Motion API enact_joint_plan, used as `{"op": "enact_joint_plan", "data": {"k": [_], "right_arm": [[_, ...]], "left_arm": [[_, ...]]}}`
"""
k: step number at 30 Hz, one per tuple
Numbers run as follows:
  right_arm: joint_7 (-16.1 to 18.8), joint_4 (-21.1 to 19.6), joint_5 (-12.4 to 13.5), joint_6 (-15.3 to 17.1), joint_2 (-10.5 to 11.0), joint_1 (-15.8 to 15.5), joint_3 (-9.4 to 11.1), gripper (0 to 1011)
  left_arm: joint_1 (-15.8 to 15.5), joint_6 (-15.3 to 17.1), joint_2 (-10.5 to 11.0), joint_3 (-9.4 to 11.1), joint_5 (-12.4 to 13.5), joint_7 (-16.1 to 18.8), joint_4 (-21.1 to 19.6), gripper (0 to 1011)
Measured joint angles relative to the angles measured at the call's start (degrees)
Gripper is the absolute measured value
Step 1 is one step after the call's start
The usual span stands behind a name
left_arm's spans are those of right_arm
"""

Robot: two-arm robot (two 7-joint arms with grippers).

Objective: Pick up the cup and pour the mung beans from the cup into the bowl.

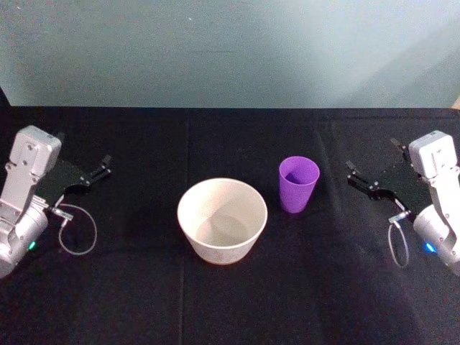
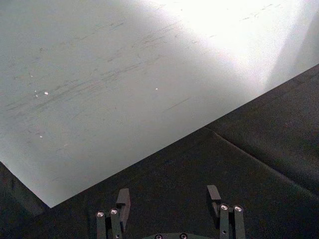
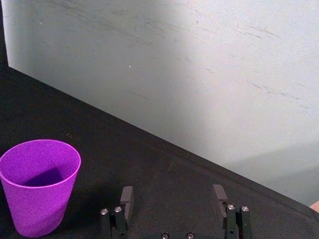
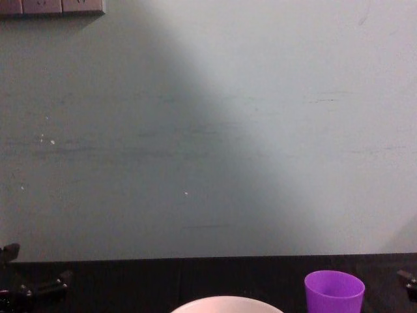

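The purple cup [image 1: 298, 184] stands upright on the black table, just right of the wide white bowl [image 1: 219, 255]. The cup's inside is in shadow, and no mung beans can be seen. My right gripper [image 1: 368, 181] rests open near the table's right side, a short way right of the cup. In the right wrist view the cup [image 3: 39, 184] stands beside and ahead of the open gripper [image 3: 173, 193], apart from it. My left gripper [image 1: 93, 171] is parked open at the far left, also seen as the gripper [image 2: 168, 195] over bare cloth. The chest view catches the cup [image 4: 334, 291] and the bowl's rim [image 4: 227, 303].
A black cloth [image 1: 144, 287] covers the table, and a pale green wall [image 1: 230, 50] rises at its far edge. A loose cable loop [image 1: 77, 230] hangs by the left arm and another cable loop [image 1: 399, 244] by the right.
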Motion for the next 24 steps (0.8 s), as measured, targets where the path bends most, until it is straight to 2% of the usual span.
{"op": "enact_joint_plan", "data": {"k": [24], "right_arm": [[0.0,0.0,0.0,0.0,0.0,0.0,0.0,1003]], "left_arm": [[0.0,0.0,0.0,0.0,0.0,0.0,0.0,1000]]}}
